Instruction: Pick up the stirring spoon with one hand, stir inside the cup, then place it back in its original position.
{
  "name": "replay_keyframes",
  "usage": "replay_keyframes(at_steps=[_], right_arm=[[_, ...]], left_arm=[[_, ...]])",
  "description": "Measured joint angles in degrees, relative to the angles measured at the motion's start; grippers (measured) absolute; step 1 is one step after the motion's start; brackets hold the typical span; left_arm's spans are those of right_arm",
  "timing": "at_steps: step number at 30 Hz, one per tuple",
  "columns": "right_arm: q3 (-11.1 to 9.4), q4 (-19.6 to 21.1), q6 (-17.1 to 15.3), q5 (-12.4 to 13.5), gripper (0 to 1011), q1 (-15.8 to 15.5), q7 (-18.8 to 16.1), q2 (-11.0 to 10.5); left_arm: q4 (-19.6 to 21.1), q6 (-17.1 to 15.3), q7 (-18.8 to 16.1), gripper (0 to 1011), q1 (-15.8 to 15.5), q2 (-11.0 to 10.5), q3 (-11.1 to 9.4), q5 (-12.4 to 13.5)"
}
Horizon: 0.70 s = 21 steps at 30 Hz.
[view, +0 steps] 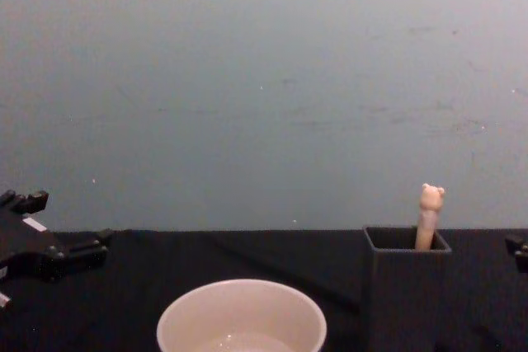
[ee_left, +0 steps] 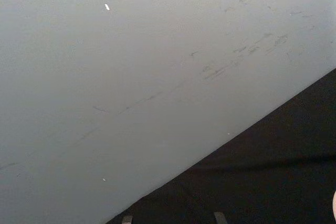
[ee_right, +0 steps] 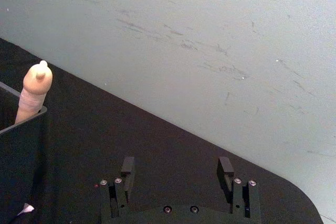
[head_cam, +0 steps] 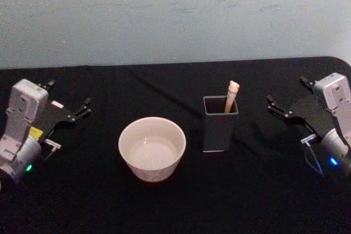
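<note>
Head view: stirring spoon [head_cam: 232,96] is standing in the dark grey holder [head_cam: 220,127], leaning toward its far right corner. Its bear-head end is sticking up over the rim, with shaft and bowl hidden inside. Cup [head_cam: 152,147] is sitting on the black table [head_cam: 247,201] just left of the holder, slightly nearer the robot, not touching it. Right gripper [head_cam: 287,90] is sitting well to the right of the holder, fingers spread wide, gripping nothing. Left gripper [head_cam: 70,92] is sitting well to the left of the holder, past the cup, fingers also spread, empty. Left wrist view: left gripper [ee_left: 173,219] is showing two fingertips far apart with nothing between them, table and grey wall [ee_left: 131,77] beyond. Right wrist view: right gripper [ee_right: 176,170] is showing both fingers [ee_right: 127,167] parted wide with a bare gap. The holder [ee_right: 21,150] is off to one side, clear of it, with the spoon [ee_right: 34,85] rising out of it. Chest view: spoon [view: 428,213] is poking up from the holder [view: 408,294] near its right wall. The cup [view: 241,312] is sitting left of the holder and nearer. Left gripper [view: 70,220] is sitting far left of the holder, fingers apart. Right gripper [view: 520,251] is just peeking in to the right of the holder, too little of it showing here to tell its fingers.
</note>
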<state>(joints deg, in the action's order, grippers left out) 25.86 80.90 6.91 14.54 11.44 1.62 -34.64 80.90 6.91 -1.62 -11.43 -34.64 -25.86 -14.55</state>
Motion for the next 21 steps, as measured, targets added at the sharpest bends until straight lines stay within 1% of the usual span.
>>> replay_keyframes(at_steps=[21], right_arm=[[0.0,0.0,0.0,0.0,1002,0.0,0.0,0.0]], left_arm=[[0.0,0.0,0.0,1001,0.0,0.0,0.0,0.0]])
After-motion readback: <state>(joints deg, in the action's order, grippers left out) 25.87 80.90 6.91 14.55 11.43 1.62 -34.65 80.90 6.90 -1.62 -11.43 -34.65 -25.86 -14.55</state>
